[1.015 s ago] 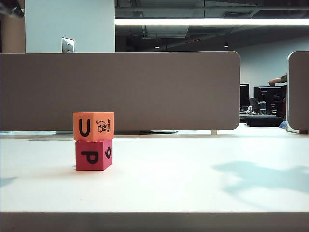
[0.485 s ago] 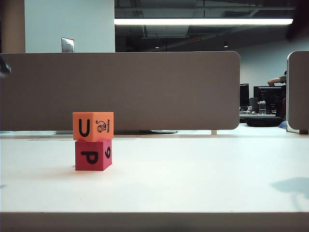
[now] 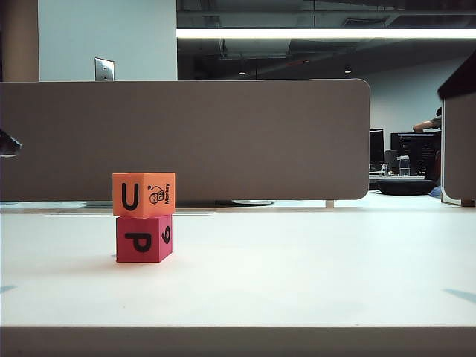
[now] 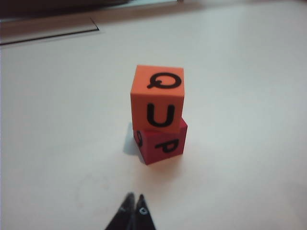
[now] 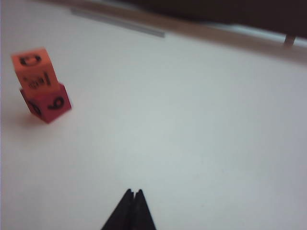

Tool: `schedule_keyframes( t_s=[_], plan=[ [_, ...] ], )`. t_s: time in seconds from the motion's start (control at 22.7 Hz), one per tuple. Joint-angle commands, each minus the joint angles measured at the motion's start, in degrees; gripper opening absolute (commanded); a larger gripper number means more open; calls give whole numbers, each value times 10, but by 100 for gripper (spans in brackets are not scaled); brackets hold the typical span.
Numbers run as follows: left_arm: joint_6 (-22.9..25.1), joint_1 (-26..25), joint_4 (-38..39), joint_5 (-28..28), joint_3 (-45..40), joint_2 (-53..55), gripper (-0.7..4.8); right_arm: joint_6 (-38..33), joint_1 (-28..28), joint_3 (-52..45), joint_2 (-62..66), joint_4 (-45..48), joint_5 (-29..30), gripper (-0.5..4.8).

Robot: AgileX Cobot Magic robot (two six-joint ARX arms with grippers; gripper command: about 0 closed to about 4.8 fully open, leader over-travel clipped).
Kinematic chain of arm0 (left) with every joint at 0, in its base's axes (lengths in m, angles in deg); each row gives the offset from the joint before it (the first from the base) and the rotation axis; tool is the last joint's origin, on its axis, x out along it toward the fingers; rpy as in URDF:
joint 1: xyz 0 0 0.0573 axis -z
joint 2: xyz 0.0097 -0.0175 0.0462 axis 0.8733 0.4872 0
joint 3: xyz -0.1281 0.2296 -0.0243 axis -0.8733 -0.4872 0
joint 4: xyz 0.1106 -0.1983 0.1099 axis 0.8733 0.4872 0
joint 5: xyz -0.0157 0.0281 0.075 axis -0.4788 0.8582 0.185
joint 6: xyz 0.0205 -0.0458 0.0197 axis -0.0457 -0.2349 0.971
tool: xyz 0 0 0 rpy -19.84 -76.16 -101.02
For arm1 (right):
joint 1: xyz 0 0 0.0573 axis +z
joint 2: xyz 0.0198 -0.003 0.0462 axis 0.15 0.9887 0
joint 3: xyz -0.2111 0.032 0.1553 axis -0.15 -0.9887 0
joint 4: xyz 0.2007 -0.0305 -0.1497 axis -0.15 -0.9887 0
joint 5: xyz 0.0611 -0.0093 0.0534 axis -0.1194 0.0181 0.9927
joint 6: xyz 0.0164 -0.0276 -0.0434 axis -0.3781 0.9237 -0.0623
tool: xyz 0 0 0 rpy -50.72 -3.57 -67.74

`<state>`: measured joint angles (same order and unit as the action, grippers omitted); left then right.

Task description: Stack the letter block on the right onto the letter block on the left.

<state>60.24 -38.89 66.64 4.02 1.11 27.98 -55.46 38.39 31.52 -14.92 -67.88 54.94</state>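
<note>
Now both the left gripper [image 4: 134,201] and right gripper [image 5: 133,193] hover clenched and empty, clear of the stacked blocks [image 4: 158,115].

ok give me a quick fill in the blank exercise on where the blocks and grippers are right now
1. The orange block sits on top of the ____ block.
2. The letter on the orange block's top face, seen from the left wrist view, is ____.
3. The left gripper hangs over the white table, apart from the stack, with its jaws ____.
4. The right gripper holds ____ between its closed jaws.

Missing words: red; Q; shut; nothing
</note>
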Motion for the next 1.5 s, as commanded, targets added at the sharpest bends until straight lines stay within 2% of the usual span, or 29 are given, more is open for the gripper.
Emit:
schedule_keyframes(
  t_s=[0.04, 0.13, 0.26, 0.62, 0.75, 0.84, 0.93, 1.19, 1.37, 1.5],
  plan=[
    [6, -1, -42, 1, -18, -3, -6, -4, 0, -32, -73, 24, -12, -3],
    [9, -1, -72, 1, -37, -5, -6, -3, 0, -56, -120, 21, -16, -3],
    [0, -1, -155, 1, -75, -5, -6, -3, 0, -99, -213, 24, -26, -3],
    [50, -1, -164, -15, -75, -6, -6, 22, -6, -168, -210, 95, -24, -3],
    [49, -1, -171, -14, -75, -5, -6, 43, -15, -173, -209, 66, -20, -3],
    [52, -2, -183, 42, -75, -4, -6, 88, -28, -173, -210, 66, -26, -3],
    [71, -2, -193, 73, -76, -4, -6, 122, -40, -173, -210, 68, -25, -3],
    [76, -2, -203, 63, -76, 34, -6, 110, -106, -173, -209, 55, -23, -3],
    [68, -2, -335, 61, -75, 132, -6, 94, -169, -173, -210, 89, -8, -3],
    [41, -2, -331, 59, -75, 152, -6, 93, -188, -173, -210, 84, -8, -3]
  ],
)
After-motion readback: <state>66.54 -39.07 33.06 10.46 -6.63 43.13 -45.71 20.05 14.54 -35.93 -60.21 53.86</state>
